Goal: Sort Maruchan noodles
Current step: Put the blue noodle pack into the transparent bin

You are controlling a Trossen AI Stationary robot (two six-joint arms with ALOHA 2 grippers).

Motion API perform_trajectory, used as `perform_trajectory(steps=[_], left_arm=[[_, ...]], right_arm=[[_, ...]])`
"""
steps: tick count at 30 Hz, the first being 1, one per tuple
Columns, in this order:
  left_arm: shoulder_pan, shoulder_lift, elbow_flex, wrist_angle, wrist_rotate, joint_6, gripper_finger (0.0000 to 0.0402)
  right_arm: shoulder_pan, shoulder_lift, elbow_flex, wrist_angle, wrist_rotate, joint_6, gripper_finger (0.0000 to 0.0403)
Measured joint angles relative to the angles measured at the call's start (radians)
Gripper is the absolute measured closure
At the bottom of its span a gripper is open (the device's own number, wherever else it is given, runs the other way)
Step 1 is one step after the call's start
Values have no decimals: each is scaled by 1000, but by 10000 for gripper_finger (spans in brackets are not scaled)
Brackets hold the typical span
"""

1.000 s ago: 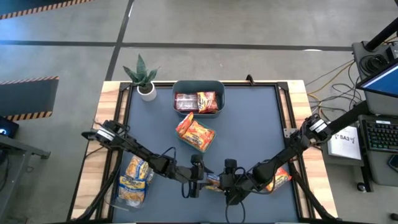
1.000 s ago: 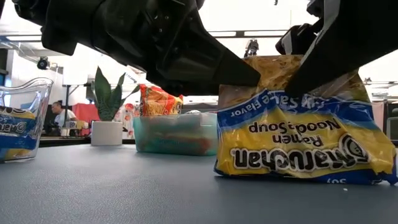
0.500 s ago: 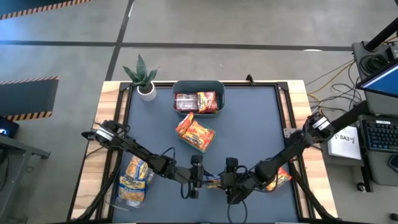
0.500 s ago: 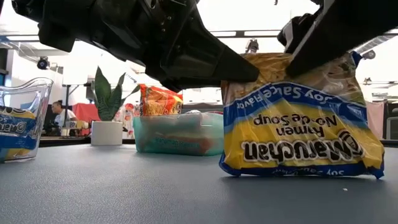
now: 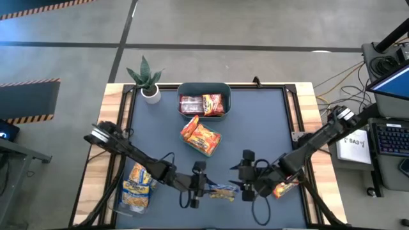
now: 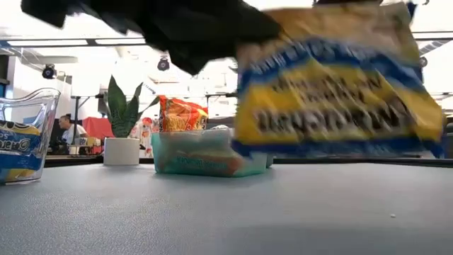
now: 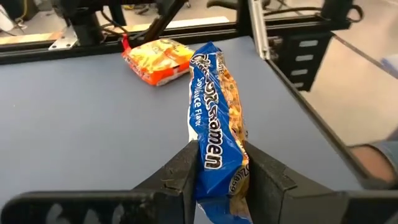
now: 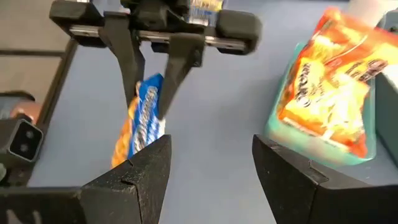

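Place: robotics lab.
Evidence: concrete floor (image 5: 268, 25) with hazard tape (image 5: 29, 83), cabled workstation keyboard (image 5: 391, 139), ceiling strip lights (image 6: 42, 44).

Yellow-and-blue packet (image 7: 214, 134) held edge-up, clear of table. Orange packets (image 5: 200, 136) lean on tub; more inside.

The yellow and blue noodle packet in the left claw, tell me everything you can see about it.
The yellow and blue noodle packet is crinkly plastic, yellow with blue bands and upside-down dark lettering in the low view, pale noodles showing through. The left claw is shut on one edge, holding it clear of the table near the front edge. The right claw stands open beside it, not touching.
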Motion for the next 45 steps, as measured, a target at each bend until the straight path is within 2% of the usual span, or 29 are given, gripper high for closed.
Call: perform_trajectory(steps=[3, 7, 12, 19, 22, 26, 30, 32, 38, 45], left_arm=[[-23, -95, 0, -129, 1, 4, 315], [-59, -288, 0, -388, 0, -43, 317], [-98, -531, 0, -717, -1, -189, 317], [-110, -819, 1, -1036, 4, -470, 317], [-112, -907, 1, -1221, 60, -591, 317], [-114, -991, 1, -1442, 166, -726, 317], [-114, -1061, 0, -1561, 286, -795, 317], [-114, -1093, 1, -1587, 314, -824, 317], [-114, -1126, 0, -1800, 301, -964, 317], [-114, -1098, -11, -1760, 289, -982, 317]], right_arm=[[19, -47, -16, 3, 43, -25, 188], [44, -95, -53, 19, 137, -37, 188], [52, -120, -115, 86, 181, -37, 188], [51, -102, -149, 153, 181, -37, 188], [51, -95, -149, 162, 180, -37, 188], [51, -90, -149, 170, 181, -41, 188], [51, -90, -149, 172, 181, -41, 188], [51, -90, -149, 172, 181, -41, 188], [51, -90, -149, 172, 181, -46, 188], [50, -90, -149, 172, 181, -64, 188]])
